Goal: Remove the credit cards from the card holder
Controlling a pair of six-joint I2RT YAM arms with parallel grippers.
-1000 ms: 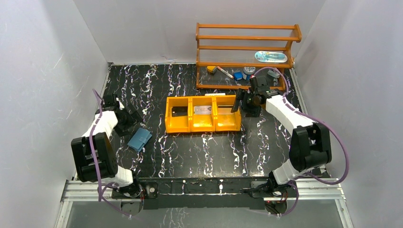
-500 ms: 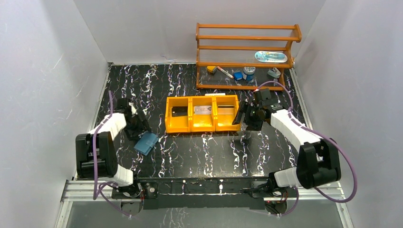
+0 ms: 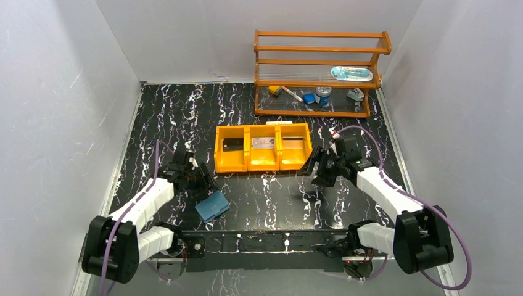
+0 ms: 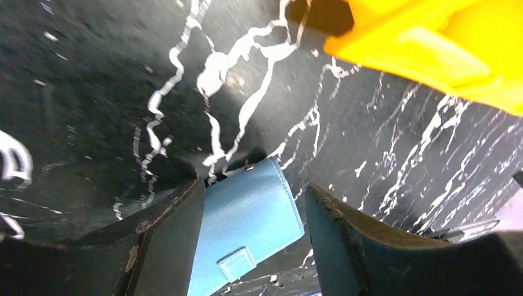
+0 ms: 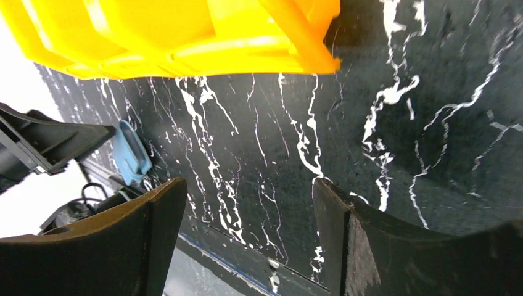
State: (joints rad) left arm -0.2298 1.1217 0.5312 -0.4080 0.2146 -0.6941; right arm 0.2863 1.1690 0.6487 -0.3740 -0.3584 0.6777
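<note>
The card holder (image 3: pixel 213 206), a closed slate-blue wallet with a snap tab, lies near the table's front left. My left gripper (image 3: pixel 205 190) reaches over it. In the left wrist view the card holder (image 4: pixel 247 216) sits between the fingers of the left gripper (image 4: pixel 253 186), against the left one, with a gap to the right one. A dark card (image 3: pixel 232 147) and a silvery card (image 3: pixel 263 142) lie in the orange tray (image 3: pixel 262 165). My right gripper (image 3: pixel 316 171) hovers open and empty just right of the tray, and the right gripper (image 5: pixel 250 185) has only table between its fingers.
The orange tray (image 5: pixel 185 37) has three compartments and stands mid-table; its corner (image 4: pixel 432 37) shows in the left wrist view. A wooden shelf (image 3: pixel 321 61) with several small items stands at the back right. White walls close in on both sides. The card holder (image 5: pixel 131 154) also shows far left in the right wrist view.
My left gripper has swung toward the near centre, its jaws narrowing, and the card holder has moved with it. My right gripper has drawn back from the tray toward the near edge.
</note>
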